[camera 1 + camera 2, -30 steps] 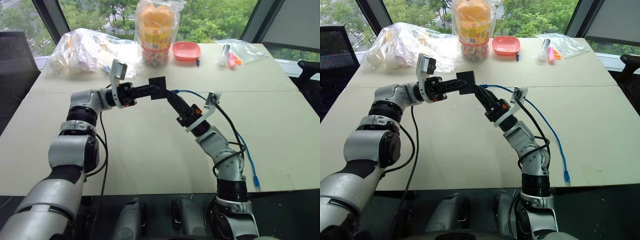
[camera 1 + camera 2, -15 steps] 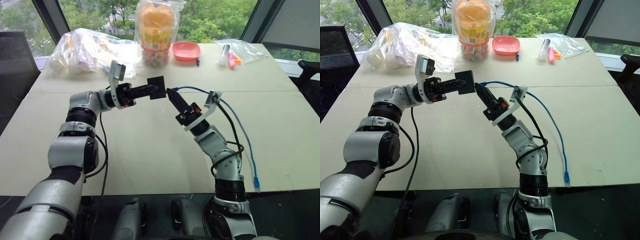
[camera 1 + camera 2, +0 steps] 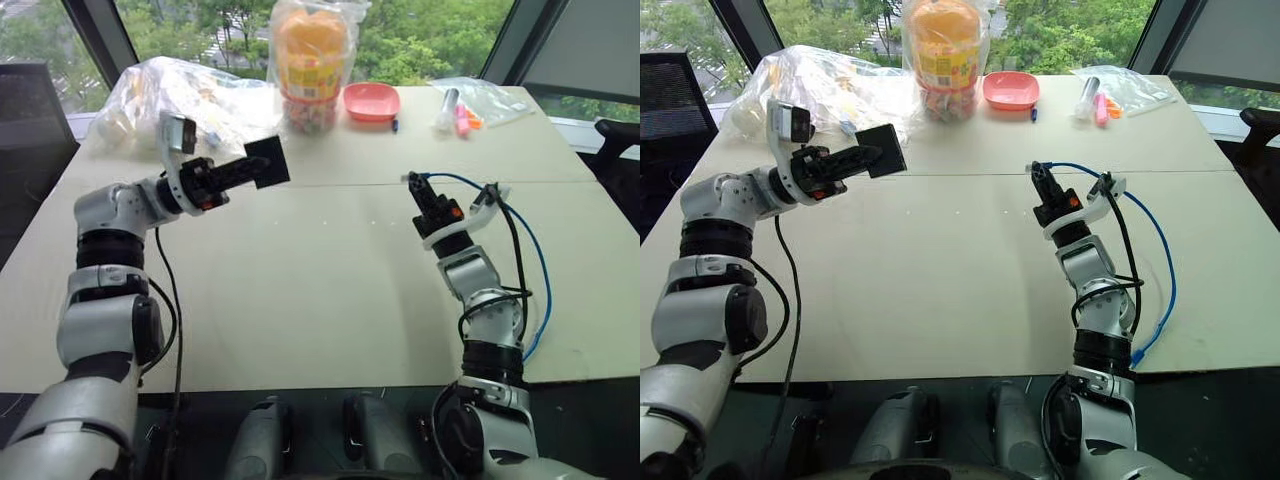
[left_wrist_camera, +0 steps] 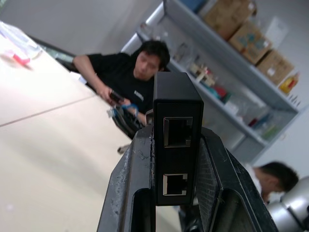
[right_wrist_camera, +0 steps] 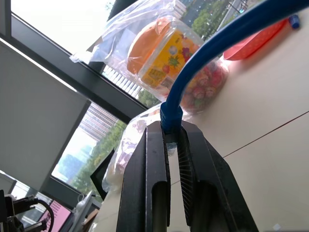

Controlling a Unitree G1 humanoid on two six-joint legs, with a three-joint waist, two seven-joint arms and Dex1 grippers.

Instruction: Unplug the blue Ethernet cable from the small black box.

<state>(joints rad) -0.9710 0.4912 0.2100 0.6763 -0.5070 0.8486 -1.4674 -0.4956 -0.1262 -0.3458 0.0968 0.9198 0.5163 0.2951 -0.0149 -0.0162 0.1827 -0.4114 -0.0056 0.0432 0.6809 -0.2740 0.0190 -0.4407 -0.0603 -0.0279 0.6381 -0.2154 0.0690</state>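
Plug apparently freed: small black box (image 3: 264, 163) and blue Ethernet cable (image 3: 528, 250) are kept clamped in separate jaws, well apart above the tabletop (image 3: 300, 280).

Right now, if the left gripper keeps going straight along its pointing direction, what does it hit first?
Probably nothing close. The left gripper, shut on the small black box, points right across the table, slightly upward. The right gripper with the blue Ethernet cable sits farther off and nearer; depth is uncertain.

beige table (image 3: 300, 290), snack jar (image 3: 312, 65), pink bowl (image 3: 372, 101)
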